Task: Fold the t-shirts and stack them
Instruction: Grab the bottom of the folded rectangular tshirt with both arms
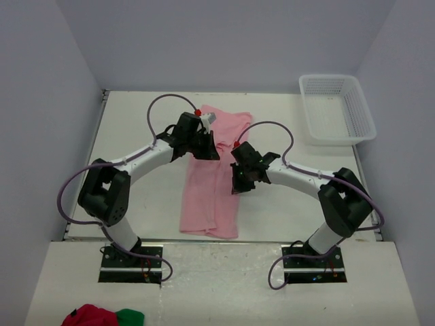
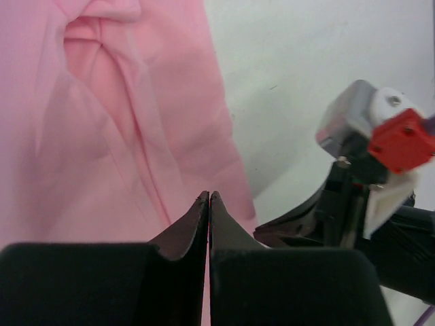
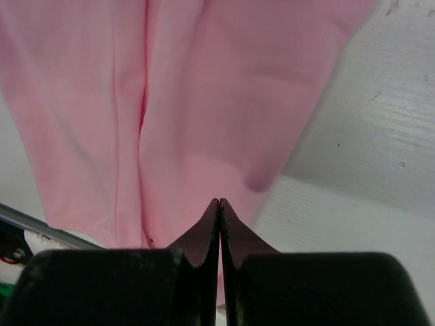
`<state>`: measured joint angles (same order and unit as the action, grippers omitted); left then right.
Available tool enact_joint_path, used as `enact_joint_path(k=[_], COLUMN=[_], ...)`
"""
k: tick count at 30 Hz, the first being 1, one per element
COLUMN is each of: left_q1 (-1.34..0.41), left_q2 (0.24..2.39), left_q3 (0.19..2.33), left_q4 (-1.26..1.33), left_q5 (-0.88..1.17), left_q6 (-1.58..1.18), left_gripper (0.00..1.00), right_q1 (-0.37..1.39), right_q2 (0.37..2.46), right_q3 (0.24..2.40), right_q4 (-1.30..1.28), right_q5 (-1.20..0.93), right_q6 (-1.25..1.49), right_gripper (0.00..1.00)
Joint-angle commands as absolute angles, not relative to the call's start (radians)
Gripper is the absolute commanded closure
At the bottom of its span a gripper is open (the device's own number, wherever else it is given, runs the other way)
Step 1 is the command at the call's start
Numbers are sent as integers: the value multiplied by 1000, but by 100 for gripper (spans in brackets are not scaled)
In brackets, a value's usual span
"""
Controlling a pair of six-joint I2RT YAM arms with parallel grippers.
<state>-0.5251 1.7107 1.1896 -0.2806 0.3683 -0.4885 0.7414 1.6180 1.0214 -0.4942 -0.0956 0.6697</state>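
Left jaws: we see the left gripper (image 2: 209, 198) with its two fingers pressed flat together, and no cloth shows between them.
Right jaws: the right gripper (image 3: 219, 202) is the same, with its tips meeting in one thin seam and nothing pinched that we can make out.
T-shirt: the t-shirt (image 1: 212, 178) is pale pink. It lies on the white table (image 1: 136, 136) as a long narrow strip running from the far middle toward the near edge, broader and rumpled at its far end.
Left arm: we find its gripper over the far half of the strip, above the left edge of the cloth.
Right arm: its gripper hangs at the strip's right edge, about midway along it. The two wrists are close together, and the right one shows in the left wrist view.
Basket: a white mesh basket (image 1: 338, 109) sits at the far right corner, well apart from the shirt.
Other cloth: a red and green bundle (image 1: 102, 316) lies at the near left, in front of the arm bases.
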Motion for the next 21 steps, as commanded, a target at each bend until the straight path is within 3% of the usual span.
enact_joint_path(k=[1,14,21], left_q1=[-531,-594,-595], left_q2=[1706,1995,2117], left_q3=[1227,1342,1399], left_q4=[-247,-115,-109], left_q5=[460,581,571], left_q6=[-492,-543,-529], left_gripper=[100,100,100], right_q1=[727,703,701], right_q2=[1641,1648,1467], right_q3=[1048,986,907], right_q4=[-489,-459,-477], right_q5=[-101,-110,-101], right_q6=[658,669,690], right_gripper=[100,100,100])
